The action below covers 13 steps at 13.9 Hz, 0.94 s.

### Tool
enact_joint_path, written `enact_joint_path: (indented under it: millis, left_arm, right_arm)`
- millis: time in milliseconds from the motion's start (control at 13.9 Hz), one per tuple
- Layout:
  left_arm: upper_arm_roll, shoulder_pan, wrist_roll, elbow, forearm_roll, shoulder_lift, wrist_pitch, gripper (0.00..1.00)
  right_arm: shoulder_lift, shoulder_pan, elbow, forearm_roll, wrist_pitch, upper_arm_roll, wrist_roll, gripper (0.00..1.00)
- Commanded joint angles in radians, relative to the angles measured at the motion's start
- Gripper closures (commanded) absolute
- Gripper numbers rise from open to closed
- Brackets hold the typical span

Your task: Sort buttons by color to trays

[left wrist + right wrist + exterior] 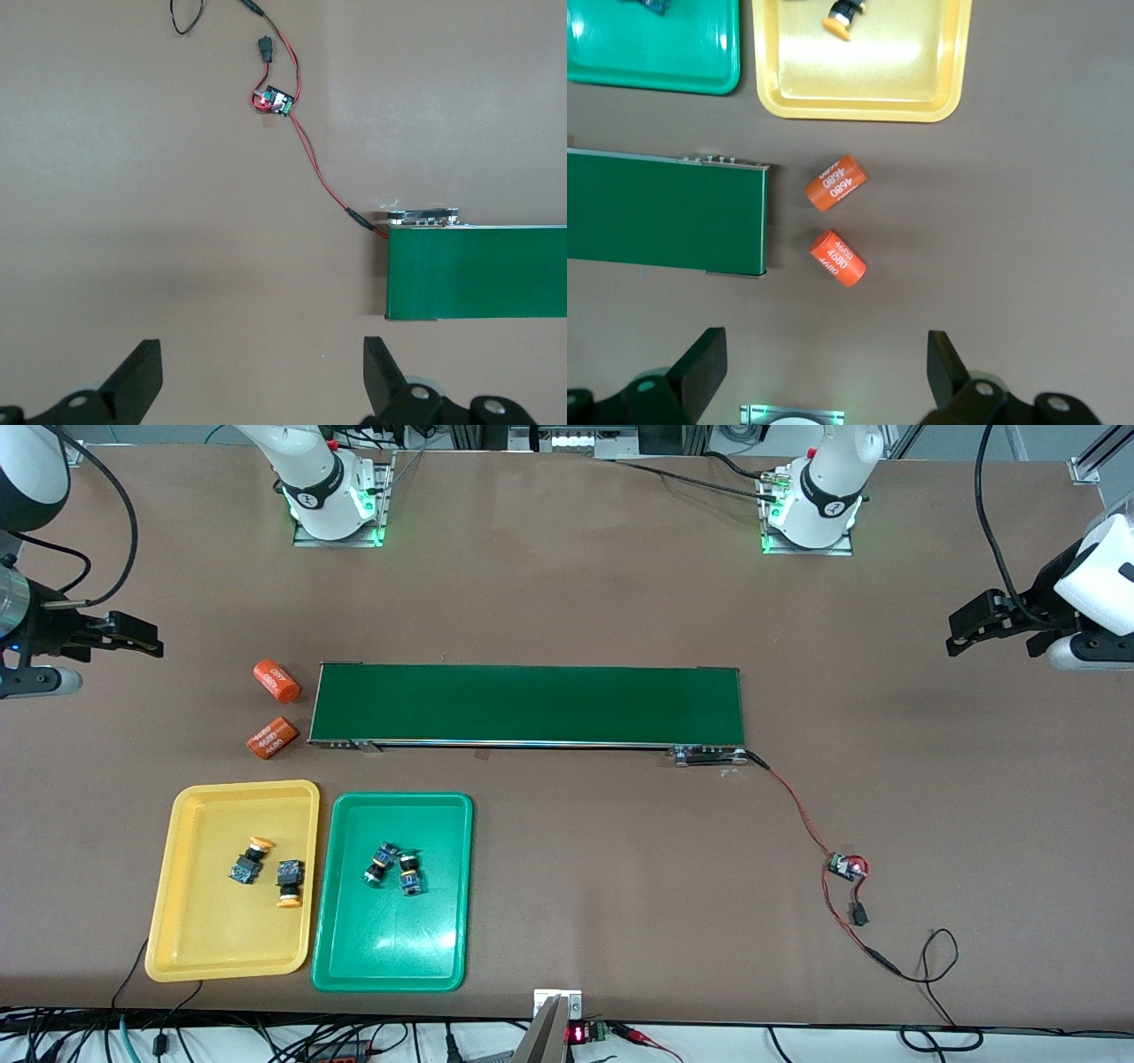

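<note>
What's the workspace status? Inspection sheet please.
Surface: brown table, belt across the middle.
Job's things: two orange buttons in yellow tray; two green buttons in green tray.
Clutter: two orange cylinders at the belt's right-arm end.
Grippers: left tool open, over bare table; right tool open, near the cylinders; both empty.
Cables: red wire from belt to small board.
Surroundings: cables along the table edge.
</note>
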Motion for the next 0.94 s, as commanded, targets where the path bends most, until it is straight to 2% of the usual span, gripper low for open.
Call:
enact_joint_path:
  millis: [0, 864]
  left_arm:
    - [-0.001, 0.000, -0.002, 0.007, 0.008, 0.001, 0.002, 0.00]
    - [-0.002, 0.000, 0.007, 0.007, 0.017, -0.001, 0.002, 0.00]
  right_arm:
    - [0.012, -0.067, 0.035, 0.005, -0.009, 0.054, 0.008, 0.00]
    - [0.012, -0.060, 0.041, -0.006, -0.020, 0.056, 0.065, 0.00]
